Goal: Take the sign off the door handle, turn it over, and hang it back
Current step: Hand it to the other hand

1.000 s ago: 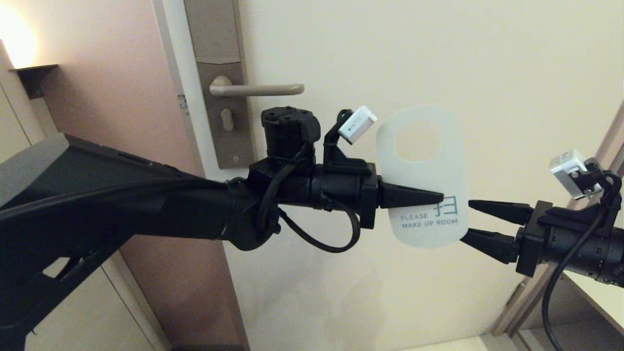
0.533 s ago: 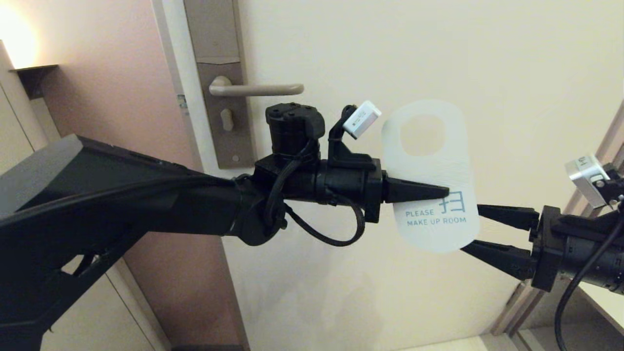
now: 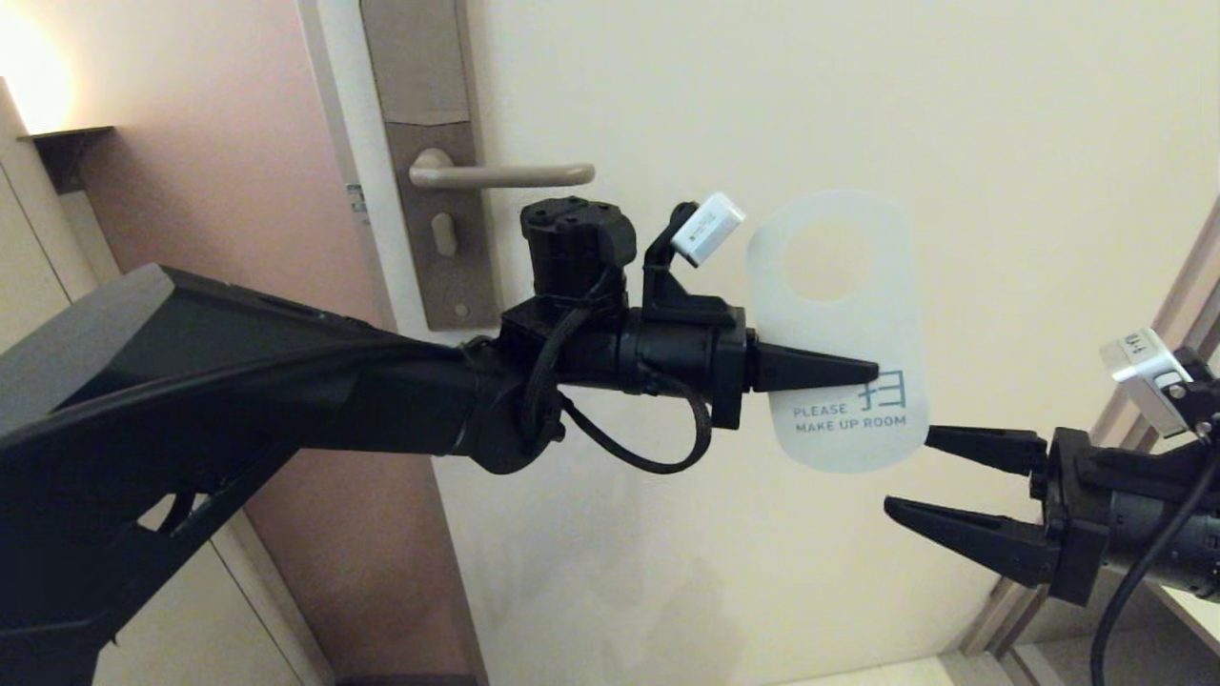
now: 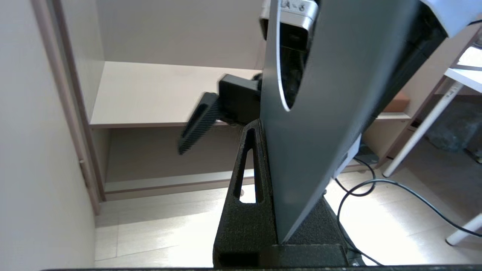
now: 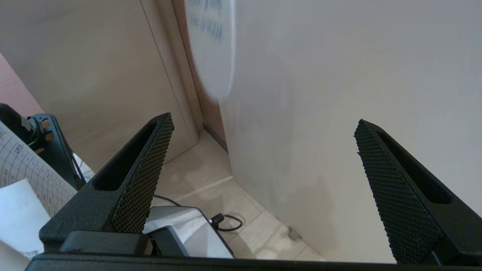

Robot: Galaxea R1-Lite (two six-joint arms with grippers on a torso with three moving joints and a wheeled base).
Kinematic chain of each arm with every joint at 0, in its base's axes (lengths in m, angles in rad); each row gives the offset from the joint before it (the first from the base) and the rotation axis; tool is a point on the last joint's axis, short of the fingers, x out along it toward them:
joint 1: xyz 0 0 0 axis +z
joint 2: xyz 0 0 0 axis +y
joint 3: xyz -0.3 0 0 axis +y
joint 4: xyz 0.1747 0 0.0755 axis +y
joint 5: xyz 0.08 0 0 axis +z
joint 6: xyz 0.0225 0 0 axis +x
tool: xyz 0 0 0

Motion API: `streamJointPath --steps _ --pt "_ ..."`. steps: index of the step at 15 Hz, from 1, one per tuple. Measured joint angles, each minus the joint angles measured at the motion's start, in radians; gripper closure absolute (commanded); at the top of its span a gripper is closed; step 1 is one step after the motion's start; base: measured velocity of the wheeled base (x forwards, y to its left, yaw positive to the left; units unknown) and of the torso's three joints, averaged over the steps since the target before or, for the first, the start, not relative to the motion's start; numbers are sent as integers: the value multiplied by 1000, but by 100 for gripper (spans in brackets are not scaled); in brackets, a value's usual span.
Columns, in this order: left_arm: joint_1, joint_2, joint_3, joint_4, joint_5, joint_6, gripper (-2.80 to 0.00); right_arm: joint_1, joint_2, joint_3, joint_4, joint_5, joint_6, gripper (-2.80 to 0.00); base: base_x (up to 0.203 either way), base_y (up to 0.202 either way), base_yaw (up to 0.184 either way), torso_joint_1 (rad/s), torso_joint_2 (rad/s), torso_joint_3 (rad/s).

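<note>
The sign point(image 3: 843, 324) hangs upright in mid-air before the door, its white "PLEASE MAKE UP ROOM" face towards the head camera and its oval hole at the top. My left gripper point(image 3: 863, 372) is shut on the sign's lower half from the left. In the left wrist view the sign point(image 4: 324, 124) shows its dark face at a slant between the closed jaws point(image 4: 269, 130). My right gripper point(image 3: 910, 472) stands open just below and right of the sign, touching nothing. The door handle point(image 3: 505, 174) juts bare from its backplate point(image 3: 434, 162), up and left of the sign.
The cream door point(image 3: 858, 114) fills the background. A pinkish wall point(image 3: 191, 191) lies left of it, and a door frame edge point(image 3: 1182, 286) runs down the right. In the left wrist view a low shelf point(image 4: 169, 94) and floor cables point(image 4: 376, 188) show.
My right gripper, already open by the sign's lower right edge, has spread wider and drawn back down and right. The left gripper has kept its hold, lifting the sign slightly.
</note>
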Motion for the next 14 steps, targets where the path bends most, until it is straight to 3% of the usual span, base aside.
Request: streamJointPath --steps 9,14 --pt "-30 9 0 -2 10 -10 0 0 38 -74 1 -2 3 -280 0 0 0 0 0 0" --pt "-30 26 -10 -30 18 -18 0 44 39 -110 0 -9 20 -280 0 0 0 0 0 0"
